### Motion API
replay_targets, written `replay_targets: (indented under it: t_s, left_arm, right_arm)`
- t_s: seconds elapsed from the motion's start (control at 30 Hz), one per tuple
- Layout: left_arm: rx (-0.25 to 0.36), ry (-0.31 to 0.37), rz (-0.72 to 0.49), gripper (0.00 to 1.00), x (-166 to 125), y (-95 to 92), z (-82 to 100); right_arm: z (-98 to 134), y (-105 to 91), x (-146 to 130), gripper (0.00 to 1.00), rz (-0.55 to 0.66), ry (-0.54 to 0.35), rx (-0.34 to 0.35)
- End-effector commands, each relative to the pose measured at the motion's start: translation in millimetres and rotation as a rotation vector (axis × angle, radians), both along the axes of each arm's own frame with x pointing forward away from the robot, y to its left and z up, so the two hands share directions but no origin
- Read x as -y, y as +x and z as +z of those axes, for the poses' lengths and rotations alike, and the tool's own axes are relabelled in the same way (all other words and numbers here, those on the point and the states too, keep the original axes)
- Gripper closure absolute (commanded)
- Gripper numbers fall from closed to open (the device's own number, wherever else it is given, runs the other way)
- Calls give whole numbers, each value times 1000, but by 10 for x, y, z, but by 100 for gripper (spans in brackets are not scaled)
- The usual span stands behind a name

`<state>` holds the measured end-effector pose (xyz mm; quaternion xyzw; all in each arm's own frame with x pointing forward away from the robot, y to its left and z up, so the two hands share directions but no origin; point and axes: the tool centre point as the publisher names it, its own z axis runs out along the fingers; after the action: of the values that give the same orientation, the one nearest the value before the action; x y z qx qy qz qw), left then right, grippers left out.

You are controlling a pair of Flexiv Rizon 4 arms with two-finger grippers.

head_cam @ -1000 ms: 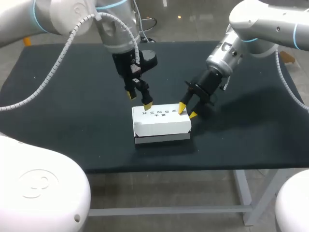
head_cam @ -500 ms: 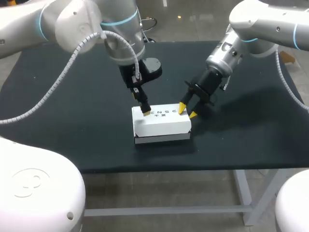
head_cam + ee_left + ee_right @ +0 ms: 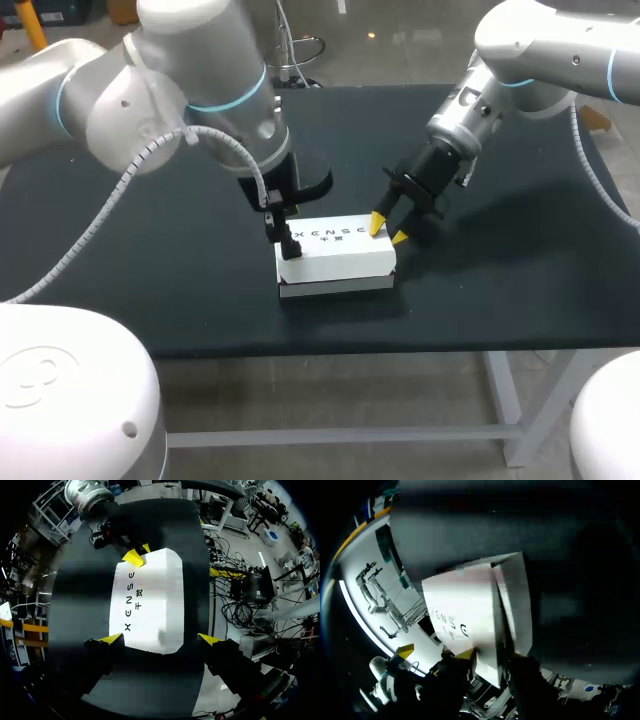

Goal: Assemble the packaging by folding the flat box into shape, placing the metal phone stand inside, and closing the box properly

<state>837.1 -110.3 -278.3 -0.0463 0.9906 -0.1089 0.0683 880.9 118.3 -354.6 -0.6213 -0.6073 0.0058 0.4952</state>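
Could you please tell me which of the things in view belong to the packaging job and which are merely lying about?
Belonging to the job: the white box; the left gripper, open over one end of it; the right gripper at its other end.
Not the job's own: the black table under the box.

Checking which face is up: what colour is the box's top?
White, with dark lettering; the box shows it best in the left wrist view.

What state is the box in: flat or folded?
Folded up: the box stands as a raised block, printed top flat. Whether its flaps are tucked, cannot tell.
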Motion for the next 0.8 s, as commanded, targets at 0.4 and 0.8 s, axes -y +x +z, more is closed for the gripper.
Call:
replay_targets:
  t_s: [0.4, 0.8]
  left_arm:
    - [-135, 35, 23, 0, 223, 71, -334]
    - [-114, 43, 48, 0, 281, -32, -460]
  right_arm:
    - [-15, 18, -6, 65, 4, 2, -3]
    - [-15, 18, -6, 65, 4, 2, -3]
